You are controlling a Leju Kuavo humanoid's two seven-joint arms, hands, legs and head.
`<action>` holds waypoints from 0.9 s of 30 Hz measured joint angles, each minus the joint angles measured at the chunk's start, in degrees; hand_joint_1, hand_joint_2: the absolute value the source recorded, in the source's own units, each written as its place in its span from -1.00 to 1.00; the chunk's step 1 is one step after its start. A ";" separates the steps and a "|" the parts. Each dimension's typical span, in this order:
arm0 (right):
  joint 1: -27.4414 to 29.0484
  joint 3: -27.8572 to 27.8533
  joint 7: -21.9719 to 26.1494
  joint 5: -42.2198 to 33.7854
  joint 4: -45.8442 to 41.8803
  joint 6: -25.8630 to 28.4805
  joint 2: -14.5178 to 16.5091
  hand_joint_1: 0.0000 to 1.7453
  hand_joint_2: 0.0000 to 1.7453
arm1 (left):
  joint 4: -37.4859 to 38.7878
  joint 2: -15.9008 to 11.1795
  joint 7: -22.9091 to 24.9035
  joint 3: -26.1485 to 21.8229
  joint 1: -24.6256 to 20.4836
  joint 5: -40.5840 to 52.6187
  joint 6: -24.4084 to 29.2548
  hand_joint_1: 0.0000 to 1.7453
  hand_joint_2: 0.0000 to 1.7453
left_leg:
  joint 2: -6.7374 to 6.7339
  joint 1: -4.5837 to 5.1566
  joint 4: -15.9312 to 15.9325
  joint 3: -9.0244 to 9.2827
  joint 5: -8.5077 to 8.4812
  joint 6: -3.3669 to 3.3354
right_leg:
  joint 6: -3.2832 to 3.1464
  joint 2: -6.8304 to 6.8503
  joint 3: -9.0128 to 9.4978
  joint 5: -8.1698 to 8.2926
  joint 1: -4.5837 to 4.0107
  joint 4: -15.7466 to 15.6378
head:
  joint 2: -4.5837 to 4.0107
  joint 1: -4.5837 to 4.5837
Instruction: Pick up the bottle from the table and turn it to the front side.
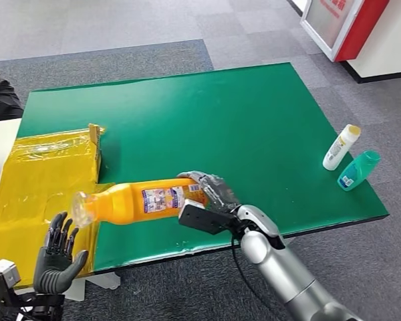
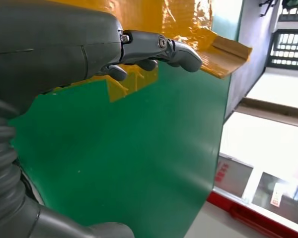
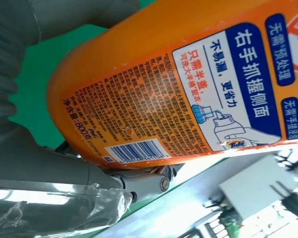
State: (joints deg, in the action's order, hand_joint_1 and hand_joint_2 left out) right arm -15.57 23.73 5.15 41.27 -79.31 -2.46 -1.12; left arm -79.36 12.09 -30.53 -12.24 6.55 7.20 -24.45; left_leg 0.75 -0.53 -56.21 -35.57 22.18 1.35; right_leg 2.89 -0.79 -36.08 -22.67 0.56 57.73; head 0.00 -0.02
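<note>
Two hands showed in the head view. The right hand (image 1: pixel 208 194), grey and partly wrapped in clear crinkled film, gripped the base end of a smooth orange plastic bottle (image 1: pixel 138 200), fingers curled over its top side. The bottle lay level in the air above the near edge of the flat green table mat (image 1: pixel 248 127), its clear capped neck pointing away from that hand toward the robot's left. The right wrist view showed its glossy label with fine print, a barcode and blue panels (image 3: pixel 230 89), pressed against the hand's thick grey thumb (image 3: pixel 84 183).

Beyond the bottle's neck, the left hand (image 1: pixel 59 257) stood upright with dark fingers spread, holding nothing, just below the neck and apart from it. Beside it lay a shiny, wrinkled yellow-taped carton (image 1: pixel 42 174).

Far to the right hand's outer side, near the mat's corner, a white bottle with a yellow cap (image 1: pixel 341 147) and a translucent teal bottle (image 1: pixel 359 169) stood upright, close together.
</note>
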 joint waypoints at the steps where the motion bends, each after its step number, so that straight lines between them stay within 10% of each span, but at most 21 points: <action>1: 0.86 -0.22 0.72 -0.17 -0.38 -0.20 1.11 1.00 1.00 | -1.04 0.03 0.74 0.67 -0.09 0.06 0.42 -1.00 1.00 | 0.00 0.00 0.00 0.00 0.00 0.00 | 0.00 0.00 0.00 0.00 0.00 0.00 | 0.00 0.00; 6: 1.94 -0.33 4.22 -0.96 2.45 -0.34 6.19 1.00 1.00 | -4.94 -1.61 3.12 6.96 -2.61 -0.62 1.39 -1.00 1.00 | 0.00 0.00 0.00 0.00 -0.05 0.01 | 0.00 0.00 0.01 0.07 0.01 0.00 | 0.00 -0.01; 17: -6.26 -0.12 6.84 -3.28 20.50 1.63 12.07 1.00 1.00 | -5.69 -16.02 -3.75 29.25 -11.10 -0.66 -2.58 -1.00 1.00 | -0.01 0.00 0.00 0.02 -0.24 0.07 | -0.09 0.00 0.01 0.22 0.00 0.03 | 0.00 0.00; 27: -8.99 -0.47 7.13 -2.53 27.78 2.81 13.23 1.00 1.00 | -7.85 -19.57 -4.94 33.71 -12.13 2.05 4.59 -1.00 1.00 | -0.02 0.00 0.00 -0.01 -0.23 0.06 | -0.09 -0.01 -0.03 0.21 0.00 0.01 | 0.00 0.01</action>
State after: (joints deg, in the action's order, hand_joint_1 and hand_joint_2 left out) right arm -24.56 23.26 12.29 38.74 -51.53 0.34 12.10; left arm -87.21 -7.49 -35.47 21.47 -5.58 9.25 -19.86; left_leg 0.73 -0.53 -56.21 -35.57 21.96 1.41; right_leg 2.80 -0.79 -36.11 -22.47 0.56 57.75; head 0.00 -0.01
